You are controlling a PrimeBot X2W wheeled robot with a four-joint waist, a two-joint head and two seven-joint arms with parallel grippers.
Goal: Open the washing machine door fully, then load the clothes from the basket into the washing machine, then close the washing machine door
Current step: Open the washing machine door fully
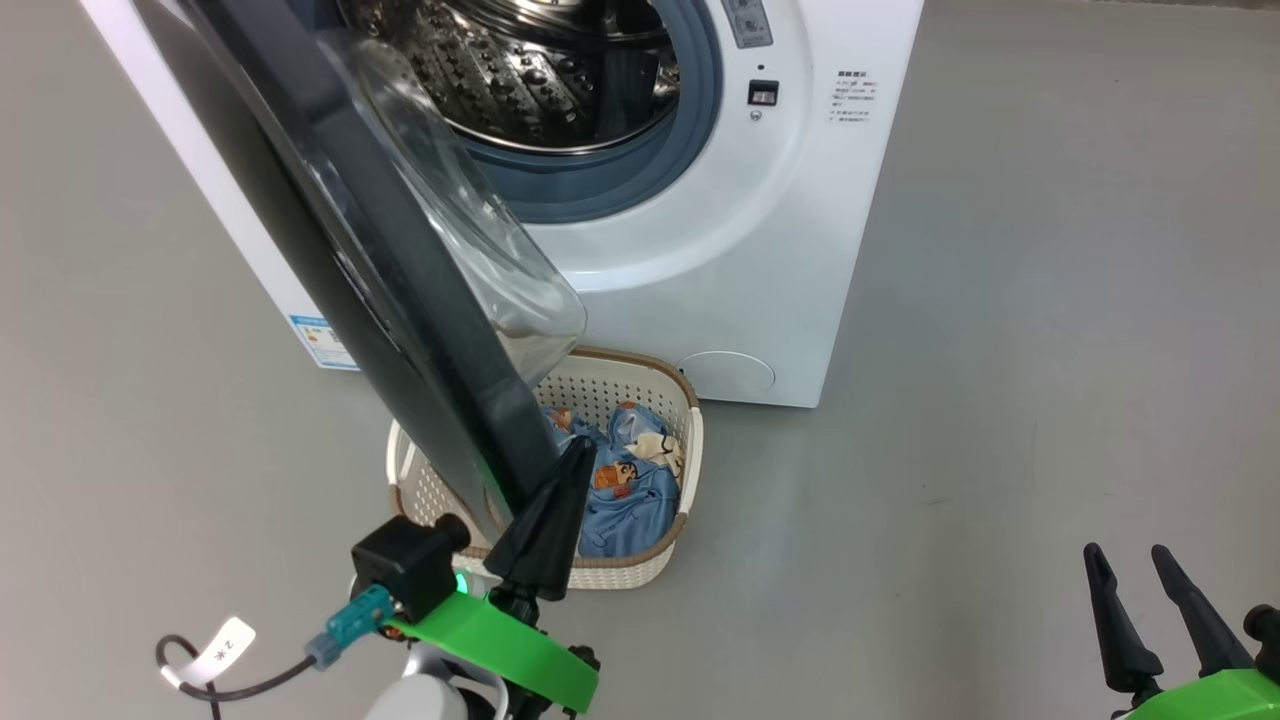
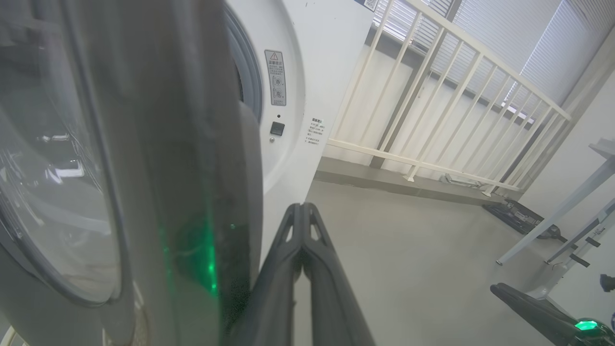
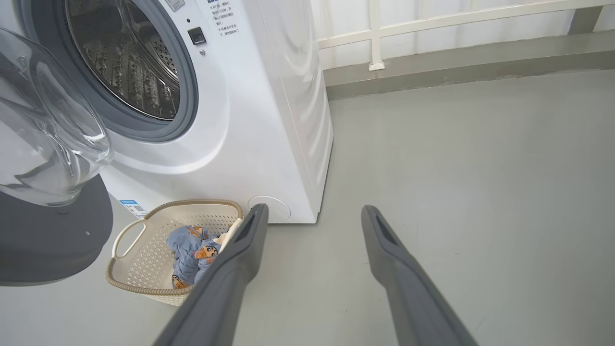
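Note:
The white washing machine [image 1: 760, 250] stands with its black door [image 1: 330, 250] swung partly open, the clear glass bowl [image 1: 470, 230] bulging toward the drum [image 1: 520, 70]. My left gripper [image 1: 578, 447] is shut, its tip against the door's inner edge, low on the rim; in the left wrist view the door [image 2: 158, 158] lies just left of the closed fingers [image 2: 307, 259]. The cream basket [image 1: 620, 385] sits on the floor under the door, holding light blue printed clothes [image 1: 630, 490]. My right gripper [image 1: 1130, 560] stands open at the lower right, away from everything; it points over the open floor, to the right of the basket [image 3: 139, 262] and clothes [image 3: 192, 250].
Grey floor [image 1: 1000, 400] stretches open to the right of the machine. A white railing [image 2: 432, 96] runs along the wall behind. Table legs and a dark base [image 2: 523, 218] stand at the far right of the left wrist view.

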